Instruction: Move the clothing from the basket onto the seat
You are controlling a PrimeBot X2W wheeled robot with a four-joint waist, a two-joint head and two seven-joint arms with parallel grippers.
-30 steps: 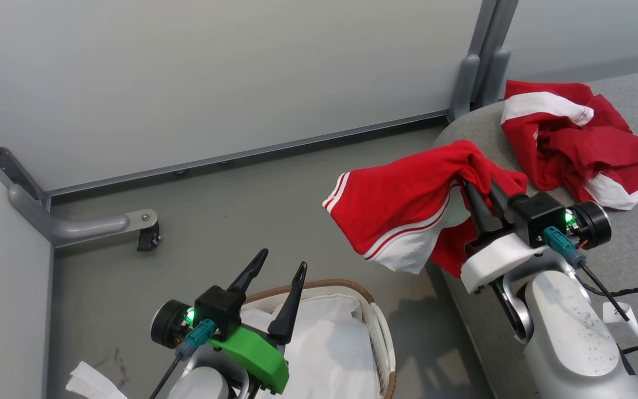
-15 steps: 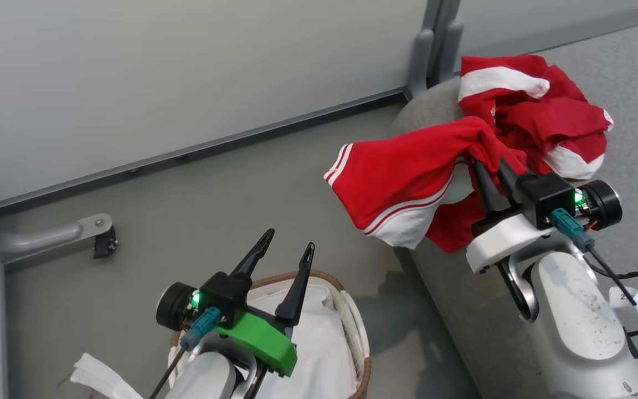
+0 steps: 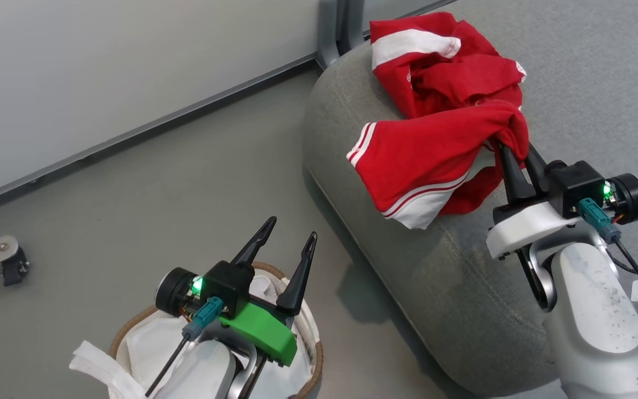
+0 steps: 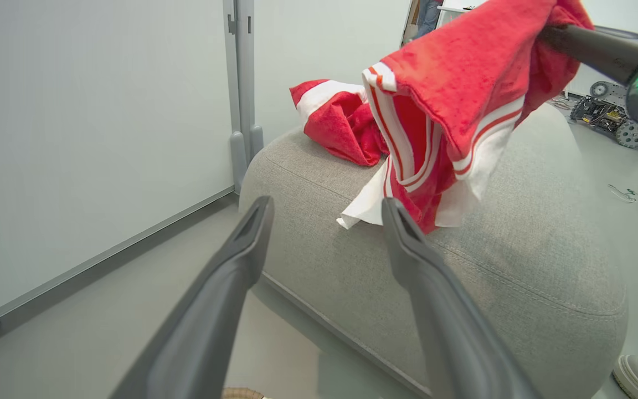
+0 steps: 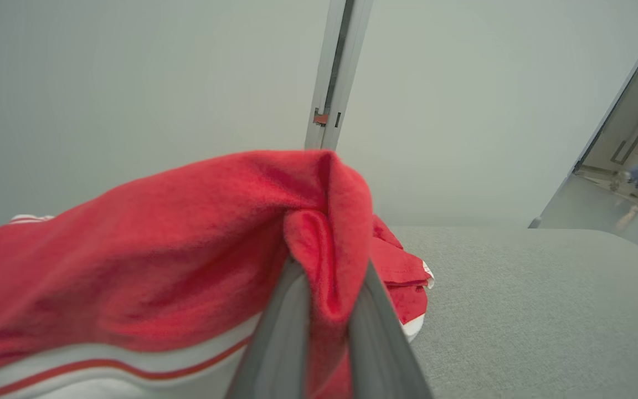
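**A:** What is the right tool (image 3: 512, 156) doing?

**B:** It is gripping a bunched fold of the held garment (image 3: 424, 160). Its two dark fingers are standing almost together, with red cloth clamped in the narrow gap. The rest of the cloth is draping off to the side, its white stripes and hem hanging down.

**A:** Hanging over what?

**B:** Over the seat (image 3: 452, 288), near its rounded edge. The hem is hanging close to the grey fabric, but I cannot tell whether it is touching. Just beyond it, the other garment (image 3: 441, 72) is lying crumpled on the same cushion.

**A:** And the left tool (image 3: 292, 228)?

**B:** It is hovering above the basket (image 3: 317, 354) with its fingers spread wide and nothing between them. The basket is sitting on the floor (image 3: 130, 210) beside the seat. Its white liner (image 3: 144, 343) is showing, and I am seeing no red cloth there, though the arm is hiding part of the inside.

**A:** Which step is this, then?

**B:** I am reading it as the set-down of the last piece. The next move is calling for the right tool to go lower and further in from the edge, so the cloth is resting on the cushion. After that the fingers need to part and lift clear without dragging the fold along.
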